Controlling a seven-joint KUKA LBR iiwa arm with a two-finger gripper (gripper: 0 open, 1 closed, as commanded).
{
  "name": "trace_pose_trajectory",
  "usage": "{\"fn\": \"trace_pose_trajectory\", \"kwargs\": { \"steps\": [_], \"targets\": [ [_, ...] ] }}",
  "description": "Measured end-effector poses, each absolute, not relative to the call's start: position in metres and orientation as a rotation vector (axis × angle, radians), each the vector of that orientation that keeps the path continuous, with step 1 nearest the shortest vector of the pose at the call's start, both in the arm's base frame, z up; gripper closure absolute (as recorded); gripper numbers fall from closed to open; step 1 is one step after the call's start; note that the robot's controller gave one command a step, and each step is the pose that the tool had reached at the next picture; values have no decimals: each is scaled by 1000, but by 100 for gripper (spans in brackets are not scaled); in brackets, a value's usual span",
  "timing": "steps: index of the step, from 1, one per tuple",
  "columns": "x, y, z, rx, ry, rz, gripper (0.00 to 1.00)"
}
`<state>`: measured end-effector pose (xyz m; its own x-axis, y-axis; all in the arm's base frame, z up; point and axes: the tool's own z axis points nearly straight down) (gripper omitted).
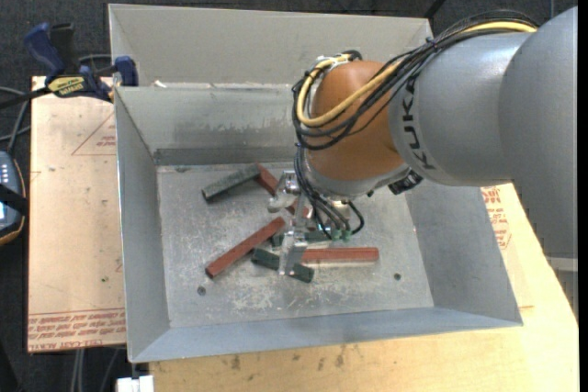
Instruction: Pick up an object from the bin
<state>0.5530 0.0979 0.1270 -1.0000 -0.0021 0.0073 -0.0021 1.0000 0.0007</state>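
In the bin (138, 197) bars (243, 252) lie heaped beneath the gripper (296, 241), another bar (230, 185) behind-left

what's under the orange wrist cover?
Poking out: a short red piece, a dark green block, one end of a red bar. The bin floor directly below is covered; can't tell what else.

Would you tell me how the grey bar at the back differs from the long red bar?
The grey bar is dark grey, the red bar brick red. The grey bar is shorter than the red bar. The grey bar lies apart from the gripper; the red bar's end lies beside it. Both lie flat, slanted.
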Motion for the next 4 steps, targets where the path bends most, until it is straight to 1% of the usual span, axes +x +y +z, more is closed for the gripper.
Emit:
{"fn": "trace_pose_trajectory", "kwargs": {
  "steps": [1, 2, 3, 4],
  "targets": [
    [555, 97, 131, 0, -3142, -2, 0],
    [542, 75, 126, -94, -3139, -2, 0],
    [548, 60, 121, -72, -3143, -1, 0],
    [530, 62, 107, -350, -3122, -2, 0]
  ]
}}
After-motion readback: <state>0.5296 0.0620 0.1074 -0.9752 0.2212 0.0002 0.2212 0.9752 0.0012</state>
